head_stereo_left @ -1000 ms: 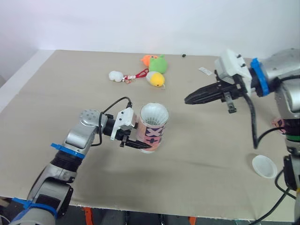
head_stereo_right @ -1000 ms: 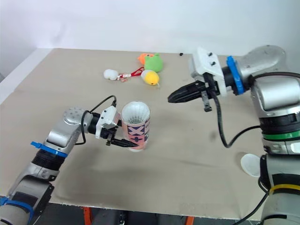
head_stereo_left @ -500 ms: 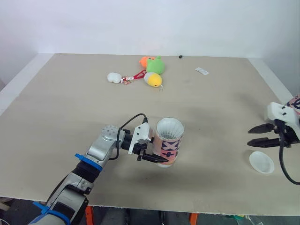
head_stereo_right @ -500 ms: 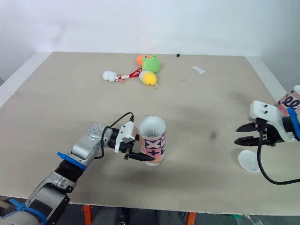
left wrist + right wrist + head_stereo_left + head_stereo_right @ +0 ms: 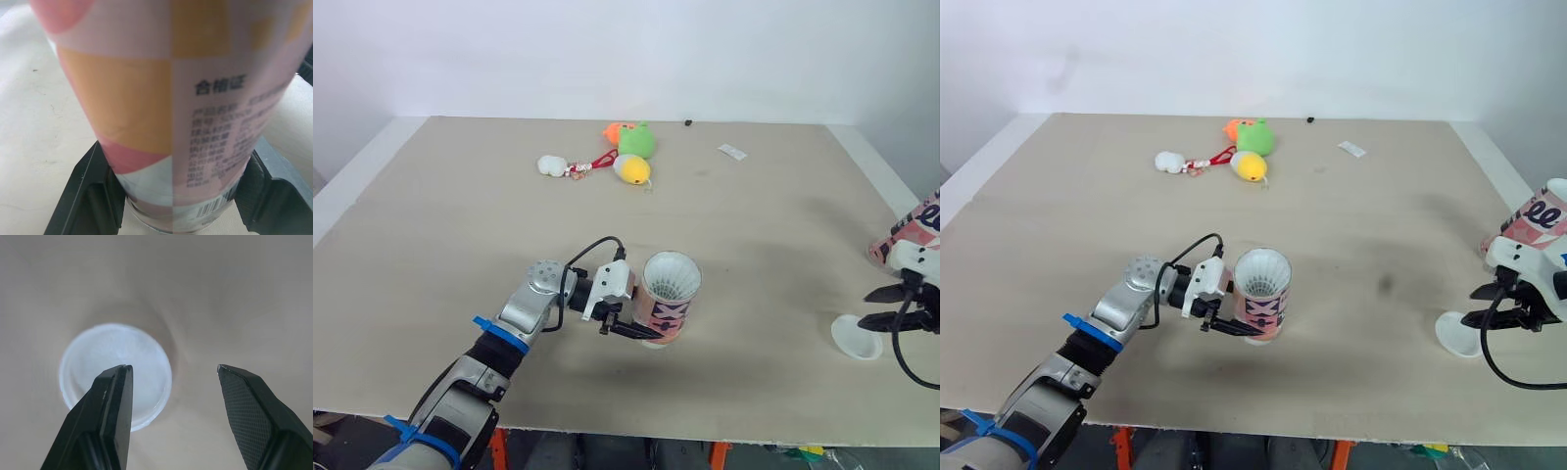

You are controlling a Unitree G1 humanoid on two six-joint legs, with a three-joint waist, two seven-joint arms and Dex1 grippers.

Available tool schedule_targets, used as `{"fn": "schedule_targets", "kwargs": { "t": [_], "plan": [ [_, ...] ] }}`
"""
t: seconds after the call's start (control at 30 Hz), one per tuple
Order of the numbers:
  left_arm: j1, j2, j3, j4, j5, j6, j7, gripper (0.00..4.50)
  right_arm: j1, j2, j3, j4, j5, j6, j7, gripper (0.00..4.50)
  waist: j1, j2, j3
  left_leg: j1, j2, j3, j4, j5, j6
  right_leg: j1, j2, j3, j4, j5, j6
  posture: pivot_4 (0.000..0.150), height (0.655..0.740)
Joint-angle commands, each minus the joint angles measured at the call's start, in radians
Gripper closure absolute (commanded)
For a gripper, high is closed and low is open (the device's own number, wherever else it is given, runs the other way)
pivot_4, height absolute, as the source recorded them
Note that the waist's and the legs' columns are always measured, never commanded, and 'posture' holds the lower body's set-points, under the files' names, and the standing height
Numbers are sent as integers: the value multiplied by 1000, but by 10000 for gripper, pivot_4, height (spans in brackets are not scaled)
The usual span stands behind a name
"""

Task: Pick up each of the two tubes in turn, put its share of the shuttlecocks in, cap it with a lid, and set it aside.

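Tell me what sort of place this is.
Likely a robot test lab: a plain beige table against a bare white wall, set with a shuttlecock tube, a loose lid and plush toys.

Two tubes [image 5: 667,302] [image 5: 1536,223], one lid [image 5: 857,338], perhaps four toys [image 5: 635,140]

Pink patterned tube [image 5: 666,305] upright, uncapped, mid-table; white lid [image 5: 855,337] flat near right edge.
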Motion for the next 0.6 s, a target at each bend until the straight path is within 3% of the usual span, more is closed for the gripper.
{"fn": "schedule_targets", "kwargs": {
  "t": [0.03, 0.2, 0.37, 0.47, 0.5, 0.6],
  "plan": [
    [-7, 7, 25, -6, -5, 6, 15, 20325, -31, 8, 14, 58, -35, -19, -1, 15178, 0, 0, 0, 0, 0, 0, 0, 0, 0, 0, 0, 1, 0, 0, 0, 1500, 7323],
    [-8, 13, 33, -8, -7, 6, 23, 20325, -20, 28, 36, 84, -58, -32, 14, 15178, 0, 0, 0, 0, 0, 0, 0, 0, 0, 0, 0, 1, 0, 0, 1, 1500, 7323],
    [-5, 16, 38, -13, -5, 5, 26, 20325, -21, 29, 30, 52, -43, -16, 52, 28834, 0, 0, 0, 0, -1, -1, 0, 0, 0, 1, 0, 1, 0, -1, 2, 1500, 7323],
    [-3, 14, 37, -10, 0, -2, 30, 20325, -36, 25, 23, 16, -35, -16, 66, 41192, 0, 0, 0, 0, -1, -2, 0, 0, 0, 1, 0, 1, 0, -1, 2, 1500, 7323],
    [-2, 14, 35, -9, 2, -4, 30, 20325, -43, 24, 20, -6, -31, -15, 69, 43143, 0, 0, 0, 0, -1, -2, 0, 0, 0, 1, 0, 1, 0, -1, 2, 1500, 7323],
    [-1, 17, 27, -6, 9, -5, 26, 20325, -52, 21, 5, -91, -6, -4, 80, 43143, 0, 0, 0, 0, -1, -1, 0, 0, 0, 1, 0, 2, 0, -1, 3, 1500, 7323]
  ]
}}
